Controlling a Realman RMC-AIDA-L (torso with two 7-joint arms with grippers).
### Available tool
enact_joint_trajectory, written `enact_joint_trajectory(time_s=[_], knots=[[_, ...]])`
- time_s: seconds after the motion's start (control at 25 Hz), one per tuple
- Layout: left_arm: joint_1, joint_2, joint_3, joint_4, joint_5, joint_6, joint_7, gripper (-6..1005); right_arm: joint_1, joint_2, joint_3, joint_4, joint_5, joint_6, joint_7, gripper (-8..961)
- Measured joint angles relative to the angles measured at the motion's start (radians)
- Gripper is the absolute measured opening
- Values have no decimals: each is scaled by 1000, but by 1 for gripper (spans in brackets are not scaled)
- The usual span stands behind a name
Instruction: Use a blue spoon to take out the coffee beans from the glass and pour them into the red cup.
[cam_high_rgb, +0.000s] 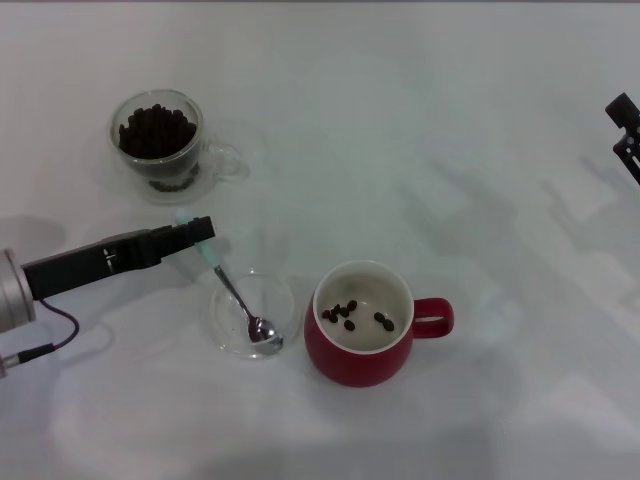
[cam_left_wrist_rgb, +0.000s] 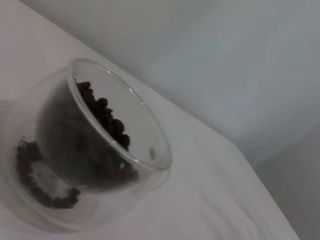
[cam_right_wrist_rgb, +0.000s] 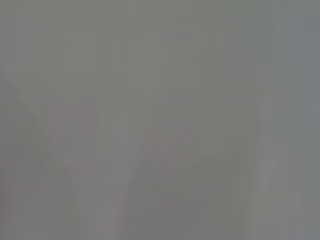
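Observation:
The blue spoon (cam_high_rgb: 232, 290) lies slanted with its metal bowl inside a flat clear glass dish (cam_high_rgb: 228, 325). My left gripper (cam_high_rgb: 202, 231) reaches in from the left and is opening at the spoon's pale blue handle near its upper end. The glass (cam_high_rgb: 157, 143), filled with coffee beans (cam_high_rgb: 155, 130), stands at the back left, beyond the gripper. It fills the left wrist view (cam_left_wrist_rgb: 90, 150), where the beans (cam_left_wrist_rgb: 107, 120) also show. The red cup (cam_high_rgb: 362, 325) stands right of the dish with several beans (cam_high_rgb: 345, 315) inside. My right gripper (cam_high_rgb: 626, 130) is parked at the far right edge.
The white table (cam_high_rgb: 420, 150) is bare at the back and right. The red cup's handle (cam_high_rgb: 435, 318) points right. The glass's clear handle (cam_high_rgb: 228, 160) points right, toward the middle. A cable (cam_high_rgb: 55, 335) hangs from my left arm.

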Motion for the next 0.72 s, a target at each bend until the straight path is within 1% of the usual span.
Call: enact_joint_trajectory(time_s=[0.08, 0.2, 0.36, 0.56, 0.64, 0.68, 0.72], knots=[[5, 0, 0, -2, -4, -13, -2, 181, 1, 0, 0, 0, 0, 0, 0, 607], [15, 1, -2, -4, -10, -27, -3, 264, 1, 0, 0, 0, 4, 0, 0, 606], [27, 8, -7, -9, -20, -34, 2, 374, 3, 0, 0, -7, 5, 1, 0, 606], [40, 12, -2, -45, -59, -28, 39, 436, 4, 0, 0, -10, 5, 2, 0, 607], [45, 18, -2, -53, -74, -18, 69, 449, 4, -1, 0, -10, 5, 2, 0, 607], [50, 28, -2, -57, -89, 2, 101, 450, 4, -1, 0, -11, 5, 2, 0, 607], [52, 33, -2, -59, -99, 16, 116, 450, 4, -1, 0, -11, 5, 2, 0, 607]])
